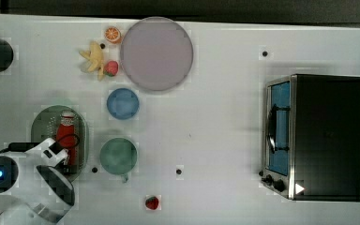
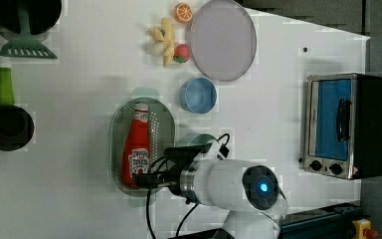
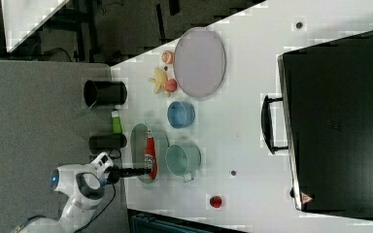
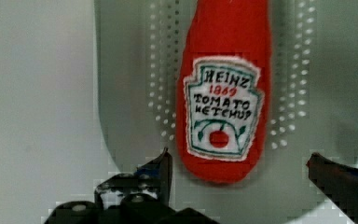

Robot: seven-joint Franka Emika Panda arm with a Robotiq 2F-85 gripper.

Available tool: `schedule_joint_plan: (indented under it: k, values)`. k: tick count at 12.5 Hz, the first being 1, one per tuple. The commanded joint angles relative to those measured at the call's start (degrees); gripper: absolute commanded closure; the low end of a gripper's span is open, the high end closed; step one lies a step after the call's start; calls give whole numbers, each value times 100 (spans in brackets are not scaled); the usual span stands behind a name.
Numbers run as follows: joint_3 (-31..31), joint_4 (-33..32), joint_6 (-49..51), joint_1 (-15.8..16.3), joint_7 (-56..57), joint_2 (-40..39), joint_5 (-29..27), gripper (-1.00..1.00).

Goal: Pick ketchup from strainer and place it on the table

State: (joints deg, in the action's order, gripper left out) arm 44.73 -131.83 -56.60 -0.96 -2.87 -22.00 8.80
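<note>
So there's one ketchup [image 2: 135, 147] bottle lying flat inside the one green strainer [image 2: 163, 130], cap end pointing away from the arm. The gripper [image 4: 237, 170] sits right over the bottle's base end with its fingers spread wide on either side of it, holding nothing. On the white table [image 1: 225, 117] I count two cups, one blue [image 1: 123, 103] and one green [image 1: 118, 156], one lilac plate [image 1: 156, 53], two strawberries, one toaster oven [image 1: 316, 137].
</note>
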Motion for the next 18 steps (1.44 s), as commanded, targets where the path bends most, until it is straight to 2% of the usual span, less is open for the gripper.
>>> schedule_joint_plan:
  k: [1, 6, 8, 9, 12, 15, 18]
  values:
    - [-11, 165, -408, 12, -560, -204, 258, -100]
    - [-382, 219, -771, 248, -1217, -788, 1117, -100]
    - [-569, 327, -805, 395, -1277, -938, 1217, -100]
    - [-664, 386, -806, 486, -1278, -1008, 1224, -91]
    - [-837, 544, -869, 700, -1315, -1149, 1224, -23]
    - [-782, 522, -831, 681, -1314, -917, 1222, -22]
    - [-543, 381, -580, 548, -1314, -288, 1036, -22]
